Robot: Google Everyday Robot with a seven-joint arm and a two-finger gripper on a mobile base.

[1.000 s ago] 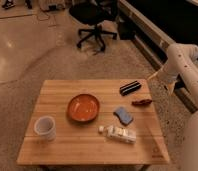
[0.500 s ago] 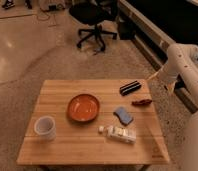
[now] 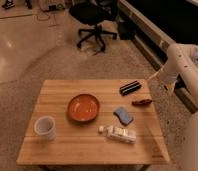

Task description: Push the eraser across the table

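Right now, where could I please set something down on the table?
Bare: the back-left corner of the table, behind the cup and left of the bowl, and the front strip between cup and white container. Crowded: the right half, with eraser, reddish-brown object and blue-grey block. The gripper hangs off the right edge, near the eraser.

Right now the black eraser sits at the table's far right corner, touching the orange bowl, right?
Not quite. In the camera view the eraser is at the far right corner of the table, but bare wood separates it from the orange bowl. The gripper hangs just beyond that corner.
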